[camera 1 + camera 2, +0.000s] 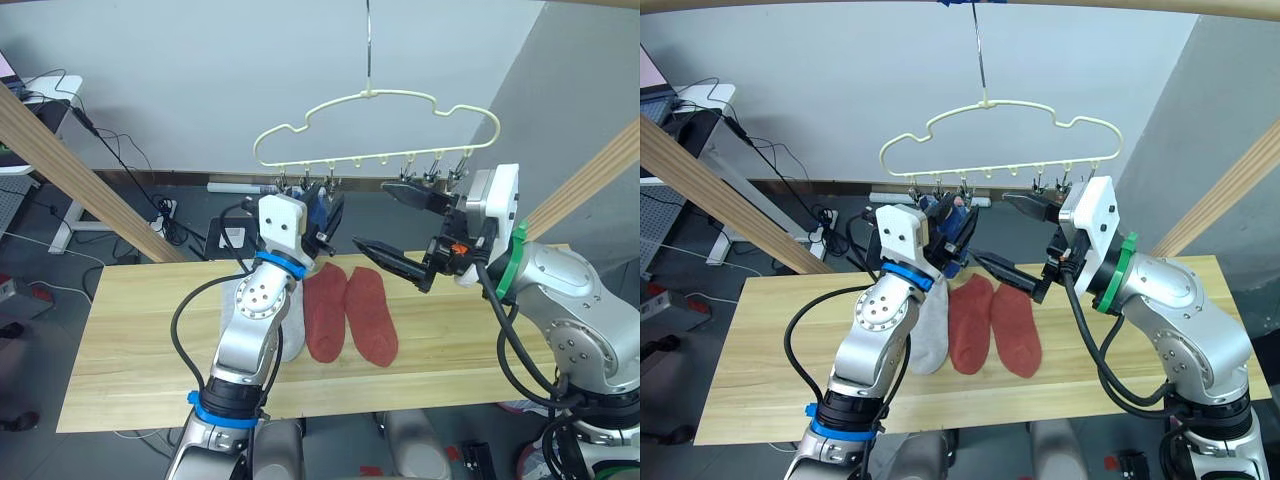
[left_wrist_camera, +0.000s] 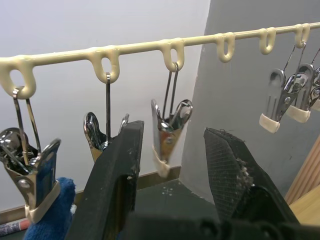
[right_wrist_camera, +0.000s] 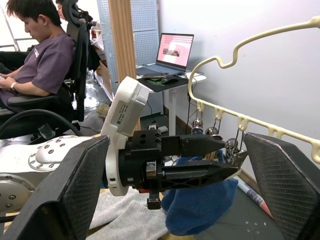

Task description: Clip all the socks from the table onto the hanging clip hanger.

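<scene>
Your left gripper (image 2: 172, 165) is raised at the clip hanger (image 1: 375, 125), fingers parted around a metal clip (image 2: 167, 132); a blue sock (image 3: 200, 205) hangs just beside it. Right gripper (image 1: 395, 225) spread wide, empty, nearby. Two red socks (image 1: 350, 312) lie below on the table (image 1: 130, 350).

The light is bright, even and soft, as from lamps overhead. The table (image 1: 130, 340) carries only faint shadows. Small glints sit on the metal clips (image 2: 167, 130). In the left wrist view the near black fingers (image 2: 112, 185) look soft, and the wall behind is plain and pale.
</scene>
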Controlling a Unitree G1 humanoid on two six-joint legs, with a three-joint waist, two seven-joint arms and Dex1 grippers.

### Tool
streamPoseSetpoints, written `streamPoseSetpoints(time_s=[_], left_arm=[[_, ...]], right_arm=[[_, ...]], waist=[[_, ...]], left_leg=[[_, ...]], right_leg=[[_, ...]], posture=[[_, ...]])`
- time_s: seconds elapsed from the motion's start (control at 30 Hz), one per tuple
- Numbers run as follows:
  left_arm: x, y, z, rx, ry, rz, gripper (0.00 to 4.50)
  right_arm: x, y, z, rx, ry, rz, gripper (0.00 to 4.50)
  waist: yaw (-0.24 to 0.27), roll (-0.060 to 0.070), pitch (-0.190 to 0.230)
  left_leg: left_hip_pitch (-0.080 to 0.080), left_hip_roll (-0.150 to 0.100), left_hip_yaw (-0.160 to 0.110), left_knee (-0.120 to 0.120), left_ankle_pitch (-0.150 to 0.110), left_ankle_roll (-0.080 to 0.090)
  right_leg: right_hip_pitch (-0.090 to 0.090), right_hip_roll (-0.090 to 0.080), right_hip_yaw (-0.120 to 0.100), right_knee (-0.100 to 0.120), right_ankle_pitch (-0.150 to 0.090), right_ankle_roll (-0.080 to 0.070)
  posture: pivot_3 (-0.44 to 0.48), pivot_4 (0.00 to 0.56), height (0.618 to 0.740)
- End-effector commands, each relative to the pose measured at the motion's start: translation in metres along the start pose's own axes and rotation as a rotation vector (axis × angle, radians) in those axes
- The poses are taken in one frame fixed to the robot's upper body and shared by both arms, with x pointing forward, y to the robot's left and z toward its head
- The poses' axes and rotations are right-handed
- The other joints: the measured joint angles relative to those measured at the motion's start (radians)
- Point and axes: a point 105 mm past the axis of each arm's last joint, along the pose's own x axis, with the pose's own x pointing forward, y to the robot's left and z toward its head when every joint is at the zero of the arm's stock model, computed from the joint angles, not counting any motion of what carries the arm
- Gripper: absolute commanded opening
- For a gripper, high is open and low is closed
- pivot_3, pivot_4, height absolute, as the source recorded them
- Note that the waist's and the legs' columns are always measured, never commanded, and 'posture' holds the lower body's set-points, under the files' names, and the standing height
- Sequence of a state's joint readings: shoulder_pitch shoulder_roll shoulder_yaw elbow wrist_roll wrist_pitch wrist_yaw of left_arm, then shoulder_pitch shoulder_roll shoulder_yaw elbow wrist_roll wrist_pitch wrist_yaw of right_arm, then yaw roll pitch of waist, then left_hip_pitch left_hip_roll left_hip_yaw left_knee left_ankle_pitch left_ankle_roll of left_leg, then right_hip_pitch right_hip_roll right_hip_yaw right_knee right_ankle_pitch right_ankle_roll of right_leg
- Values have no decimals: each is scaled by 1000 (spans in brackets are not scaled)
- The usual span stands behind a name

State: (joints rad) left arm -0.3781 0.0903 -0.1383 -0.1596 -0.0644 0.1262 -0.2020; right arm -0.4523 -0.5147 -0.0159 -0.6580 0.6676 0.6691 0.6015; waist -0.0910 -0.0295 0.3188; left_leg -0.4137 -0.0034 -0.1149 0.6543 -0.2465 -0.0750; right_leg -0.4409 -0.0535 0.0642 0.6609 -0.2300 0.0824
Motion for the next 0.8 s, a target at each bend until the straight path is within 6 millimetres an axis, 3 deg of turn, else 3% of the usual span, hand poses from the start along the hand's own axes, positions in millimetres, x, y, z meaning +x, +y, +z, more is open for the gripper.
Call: streamPoseSetpoints(time_s=[0.03, 0.8], left_arm=[[4, 0, 13, 12, -59, 19, 2071], [12, -7, 17, 0, -76, 74, 2071]], right_arm=[[1, 4, 12, -27, -35, 19, 4500], [1, 2, 16, -36, -42, 4, 4500]], waist=[[-1, 0, 0], [-24, 0, 0]], left_leg=[[0, 0, 0, 2, 0, 0], [-1, -1, 0, 8, 2, 3]], right_leg=[[0, 0, 0, 1, 0, 0], [2, 0, 2, 1, 4, 3]], posture=[[-203, 293, 740], [-215, 278, 740]])
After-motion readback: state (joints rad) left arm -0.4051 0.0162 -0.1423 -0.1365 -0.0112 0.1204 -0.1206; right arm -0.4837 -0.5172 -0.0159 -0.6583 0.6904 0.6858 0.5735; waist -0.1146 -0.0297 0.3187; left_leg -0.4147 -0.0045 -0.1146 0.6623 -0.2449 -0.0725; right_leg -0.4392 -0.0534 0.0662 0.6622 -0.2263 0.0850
